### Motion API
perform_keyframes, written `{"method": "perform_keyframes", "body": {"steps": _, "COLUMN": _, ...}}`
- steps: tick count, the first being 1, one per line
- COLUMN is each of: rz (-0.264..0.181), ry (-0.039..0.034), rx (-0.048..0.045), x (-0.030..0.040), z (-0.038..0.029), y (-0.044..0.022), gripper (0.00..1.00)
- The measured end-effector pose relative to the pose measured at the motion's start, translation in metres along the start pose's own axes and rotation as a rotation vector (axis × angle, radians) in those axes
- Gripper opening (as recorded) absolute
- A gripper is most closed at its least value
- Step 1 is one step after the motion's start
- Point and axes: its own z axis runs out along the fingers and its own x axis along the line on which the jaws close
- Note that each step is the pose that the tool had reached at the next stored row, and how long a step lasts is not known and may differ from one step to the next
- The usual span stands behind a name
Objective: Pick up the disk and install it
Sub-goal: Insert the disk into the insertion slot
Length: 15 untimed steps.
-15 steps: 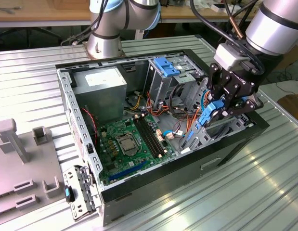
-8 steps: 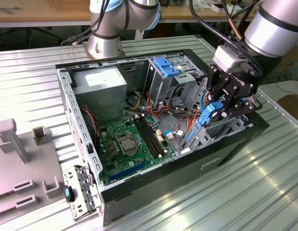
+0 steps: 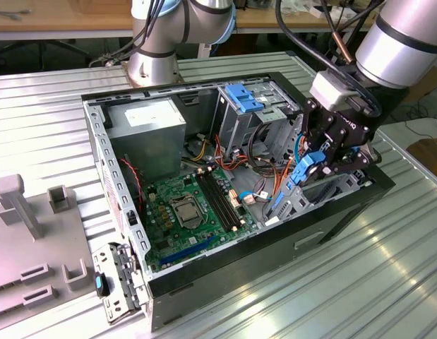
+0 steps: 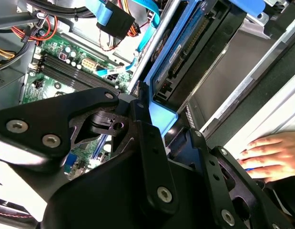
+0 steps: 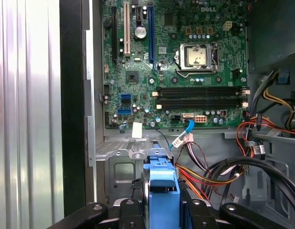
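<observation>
The disk (image 3: 301,171), a dark grey drive in a bright blue carrier, stands on edge and tilted at the drive cage (image 3: 324,194) on the exterior view's right side of the open computer case (image 3: 204,261). My gripper (image 3: 315,161) is shut on the carrier's upper end. In the second wrist view the disk (image 4: 185,52) runs away from the black fingers (image 4: 137,107) down along the cage wall. In the first wrist view the blue carrier end (image 5: 161,188) sits between the fingers, above the silver cage frame (image 5: 119,160).
The motherboard (image 3: 193,208) lies on the case floor, with a power supply (image 3: 147,123) and a ridged blue latch plate (image 3: 243,95) behind it. Cable bundles (image 5: 223,171) crowd beside the cage. A person's hand (image 4: 266,152) rests on the table outside the case. Grey fixtures (image 3: 34,212) stand at the exterior view's left.
</observation>
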Motion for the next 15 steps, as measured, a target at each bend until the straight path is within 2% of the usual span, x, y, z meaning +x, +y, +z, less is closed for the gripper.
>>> {"method": "perform_keyframes", "body": {"steps": 15, "rz": 0.000, "ry": 0.0015, "rx": 0.0001, "x": 0.0000, "z": 0.0005, "y": 0.0000, "gripper": 0.37}}
